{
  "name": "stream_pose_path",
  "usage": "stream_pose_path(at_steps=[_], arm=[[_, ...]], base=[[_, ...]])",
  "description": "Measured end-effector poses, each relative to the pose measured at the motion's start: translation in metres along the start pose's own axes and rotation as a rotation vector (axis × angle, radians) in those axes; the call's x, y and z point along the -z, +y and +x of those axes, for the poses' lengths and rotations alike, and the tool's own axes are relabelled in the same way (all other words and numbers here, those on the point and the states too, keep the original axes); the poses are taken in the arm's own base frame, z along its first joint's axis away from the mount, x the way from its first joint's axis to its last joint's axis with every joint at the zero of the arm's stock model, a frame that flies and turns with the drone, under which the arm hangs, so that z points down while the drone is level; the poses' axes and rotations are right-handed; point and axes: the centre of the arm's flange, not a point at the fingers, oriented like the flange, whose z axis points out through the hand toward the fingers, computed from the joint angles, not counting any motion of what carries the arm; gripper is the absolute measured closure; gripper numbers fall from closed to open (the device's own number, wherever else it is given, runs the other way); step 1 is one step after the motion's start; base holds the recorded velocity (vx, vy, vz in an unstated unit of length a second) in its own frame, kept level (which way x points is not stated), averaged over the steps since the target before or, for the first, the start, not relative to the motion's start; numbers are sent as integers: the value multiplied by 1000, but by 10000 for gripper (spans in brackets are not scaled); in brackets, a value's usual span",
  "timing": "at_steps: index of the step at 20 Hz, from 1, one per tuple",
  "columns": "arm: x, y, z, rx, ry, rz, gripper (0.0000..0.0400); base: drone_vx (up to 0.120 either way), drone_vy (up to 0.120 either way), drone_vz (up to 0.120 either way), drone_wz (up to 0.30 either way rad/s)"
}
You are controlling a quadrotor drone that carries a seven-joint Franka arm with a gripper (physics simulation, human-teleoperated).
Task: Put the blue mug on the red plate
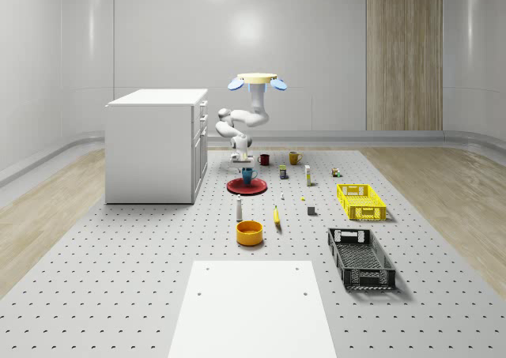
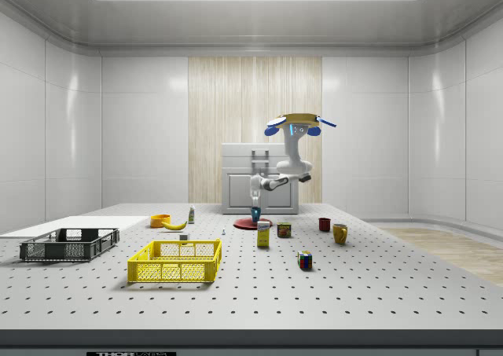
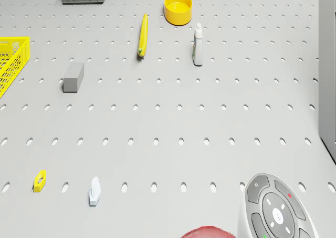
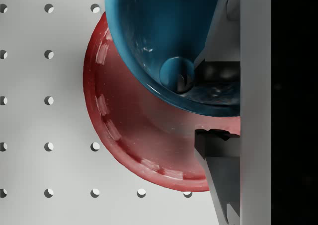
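Gripper fingers are straddling the wall of the blue mug — one inside the rim, one outside — but I judge them to be open, not gripping it; the mug is standing on the red plate, and in the whole-scene view the blue mug is sitting on the red plate. The drone is hovering above and behind the plate, beside the white cabinet, with its arm reaching down. Placement is looking done; next comes lifting straight up without tipping the mug. Everything is resting on a grey perforated table — a pale, white-walled room with a wood panel is surrounding it.
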Motion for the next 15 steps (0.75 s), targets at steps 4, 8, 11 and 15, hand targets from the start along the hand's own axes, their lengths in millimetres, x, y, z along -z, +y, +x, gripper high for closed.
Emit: stream_pose_path(at_steps=[4,8,11,15], arm=[[5,0,0,0,0,0,73],[14,0,0,0,0,0,27],[17,0,0,0,0,0,13],[19,0,0,0,0,0,5]], base=[[0,0,0,0],[0,0,0,0],[0,0,0,0],[0,0,0,0]])
